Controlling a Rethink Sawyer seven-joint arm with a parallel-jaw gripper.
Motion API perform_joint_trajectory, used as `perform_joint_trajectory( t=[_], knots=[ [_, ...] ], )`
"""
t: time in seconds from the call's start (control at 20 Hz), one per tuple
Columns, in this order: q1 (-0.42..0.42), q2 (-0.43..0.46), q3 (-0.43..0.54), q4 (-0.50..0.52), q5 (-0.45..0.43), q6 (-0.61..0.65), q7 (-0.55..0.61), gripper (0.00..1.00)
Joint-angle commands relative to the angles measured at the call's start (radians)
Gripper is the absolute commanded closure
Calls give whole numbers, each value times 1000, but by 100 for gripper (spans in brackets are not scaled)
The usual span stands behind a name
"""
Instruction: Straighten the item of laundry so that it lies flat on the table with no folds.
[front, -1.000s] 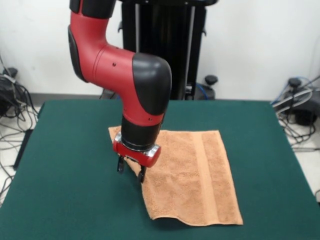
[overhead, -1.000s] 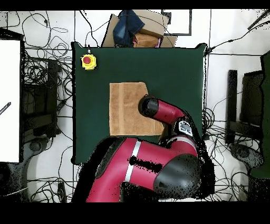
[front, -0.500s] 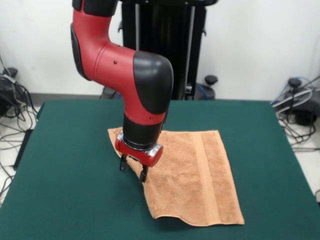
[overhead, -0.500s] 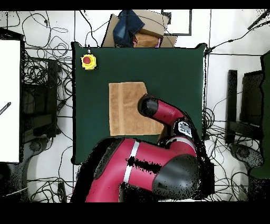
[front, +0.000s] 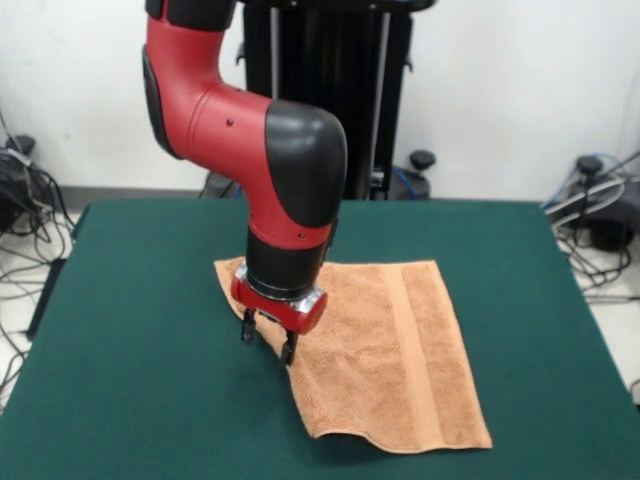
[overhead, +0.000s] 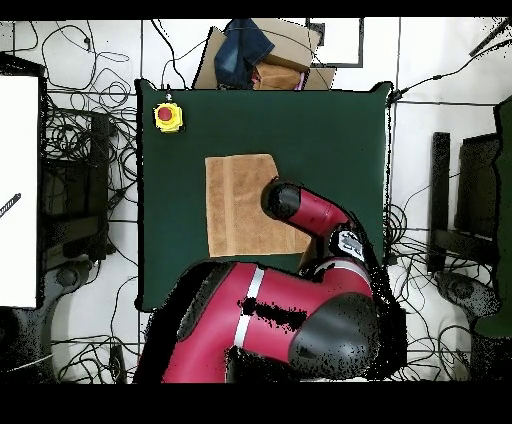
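Because the towel (front: 375, 345) is soft, light and floppy, lying near the middle of the green table (front: 140, 400), the gripper (front: 268, 347) is open against its side edge, a good spot to pull it flat.

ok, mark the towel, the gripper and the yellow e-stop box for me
towel (front: 400, 350): front view, on the open terry right of the arm.
gripper (front: 268, 345): front view, midway between its fingertips, at the towel's left edge.
yellow e-stop box (overhead: 168, 117): overhead view, on its red button.
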Motion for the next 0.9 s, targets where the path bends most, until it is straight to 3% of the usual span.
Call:
perform_joint_trajectory(
  t=[0.05, 0.9],
  knots=[
    [23, -19, 93, 85, 68, 4, 252, 0],
    [126, 4, 61, 100, 203, -28, 300, 0]
  ],
)
